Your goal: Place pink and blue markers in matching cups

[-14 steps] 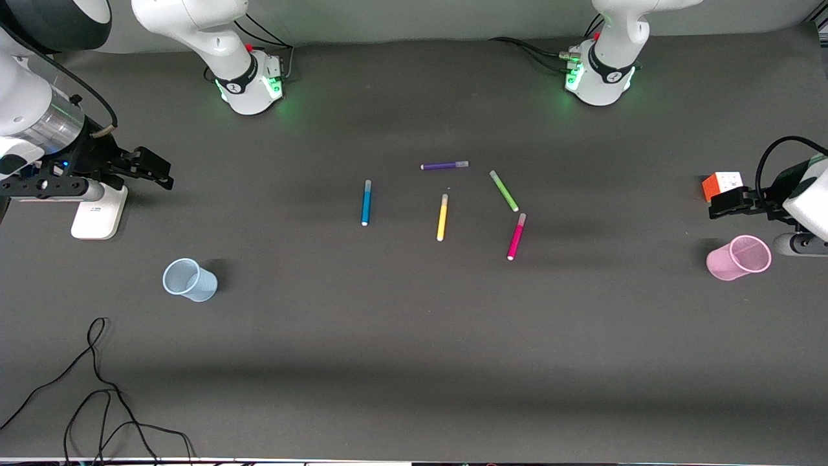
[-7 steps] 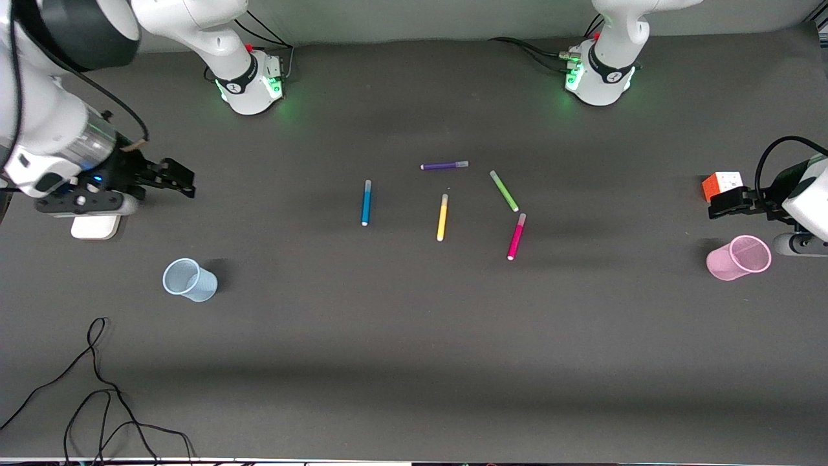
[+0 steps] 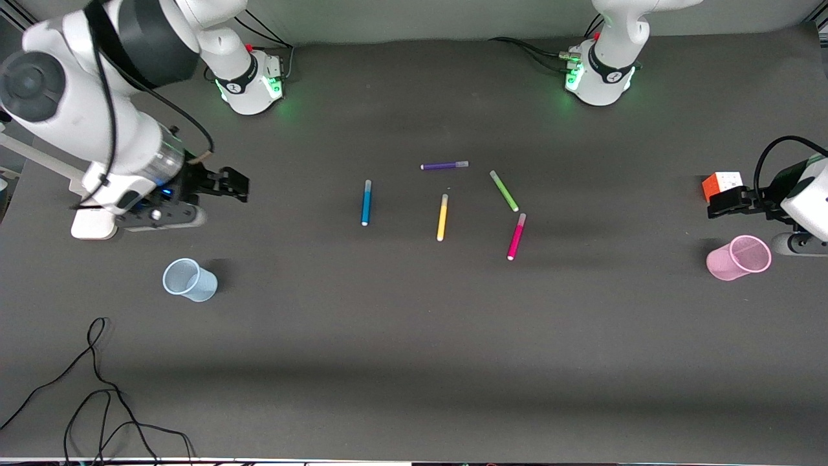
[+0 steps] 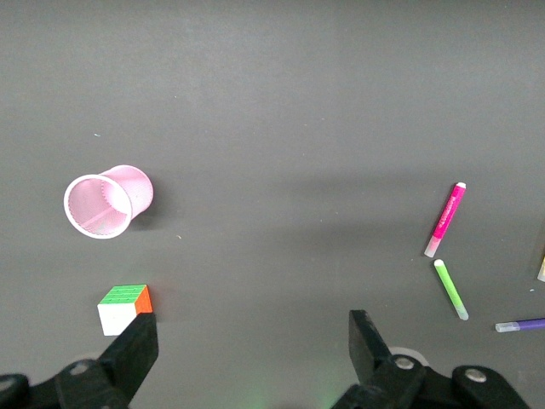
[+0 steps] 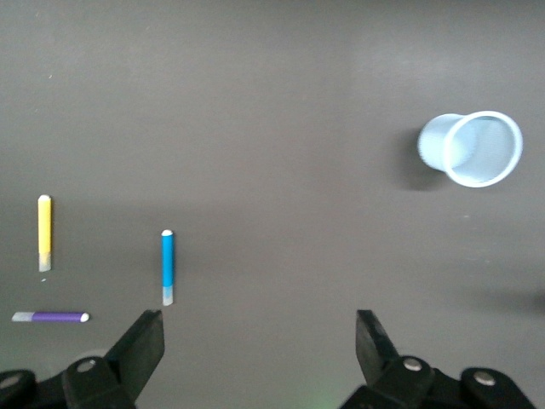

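Note:
The blue marker [image 3: 366, 202] and the pink marker [image 3: 515, 237] lie flat at mid-table. The pale blue cup [image 3: 189, 279] stands toward the right arm's end and the pink cup [image 3: 739, 257] toward the left arm's end. My right gripper [image 3: 239, 184] is open and empty, in the air between the blue cup and the blue marker. Its wrist view shows its open gripper [image 5: 260, 336], the blue marker [image 5: 168, 267] and the blue cup [image 5: 473, 148]. My left gripper [image 3: 715, 206] waits open beside the pink cup. Its wrist view shows its open gripper [image 4: 253, 341], the pink cup [image 4: 106, 202] and the pink marker [image 4: 446, 220].
A yellow pen [image 3: 442, 217], a green pen [image 3: 504, 191] and a purple pen [image 3: 444, 166] lie among the markers. A puzzle cube [image 3: 721, 184] sits by the left gripper. A white block [image 3: 97, 223] lies under the right arm. A black cable [image 3: 97, 388] trails near the front corner.
My right arm has swung from the table's end toward the middle, bringing its open gripper closer to the blue marker. The left arm and all objects have not moved.

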Robot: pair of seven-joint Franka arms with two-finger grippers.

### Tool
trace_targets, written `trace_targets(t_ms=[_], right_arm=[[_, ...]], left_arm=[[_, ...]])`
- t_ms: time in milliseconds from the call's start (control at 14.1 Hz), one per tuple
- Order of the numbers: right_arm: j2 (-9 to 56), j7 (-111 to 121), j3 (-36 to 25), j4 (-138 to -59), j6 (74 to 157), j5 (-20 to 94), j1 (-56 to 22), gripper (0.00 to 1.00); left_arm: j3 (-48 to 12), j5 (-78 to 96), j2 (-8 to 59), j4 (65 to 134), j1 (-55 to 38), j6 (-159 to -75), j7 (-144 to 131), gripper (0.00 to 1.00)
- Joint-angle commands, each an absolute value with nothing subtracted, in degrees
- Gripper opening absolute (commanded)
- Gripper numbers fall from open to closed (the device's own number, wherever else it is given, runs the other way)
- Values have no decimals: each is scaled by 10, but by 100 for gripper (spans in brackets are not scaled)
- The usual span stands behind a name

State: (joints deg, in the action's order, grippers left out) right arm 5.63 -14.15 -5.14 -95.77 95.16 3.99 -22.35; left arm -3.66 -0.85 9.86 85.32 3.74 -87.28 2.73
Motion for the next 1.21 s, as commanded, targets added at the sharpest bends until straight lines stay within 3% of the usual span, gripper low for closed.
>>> trace_targets(t_ms=[0, 425, 638, 1134], right_arm=[[139, -156, -54, -865, 906, 50, -245, 100], [203, -151, -53, -838, 893, 51, -270, 99], [234, -151, -51, -838, 893, 111, -271, 99], [348, -164, -48, -810, 894, 213, -272, 99]], left_arm=[[-39, -9, 98, 846, 19, -857, 17, 99], [-39, -9, 109, 846, -93, -858, -51, 96], [-39, -5, 134, 849, -139, -875, -65, 98], [-39, 29, 138, 1018, -192, -1081, -58, 98]])
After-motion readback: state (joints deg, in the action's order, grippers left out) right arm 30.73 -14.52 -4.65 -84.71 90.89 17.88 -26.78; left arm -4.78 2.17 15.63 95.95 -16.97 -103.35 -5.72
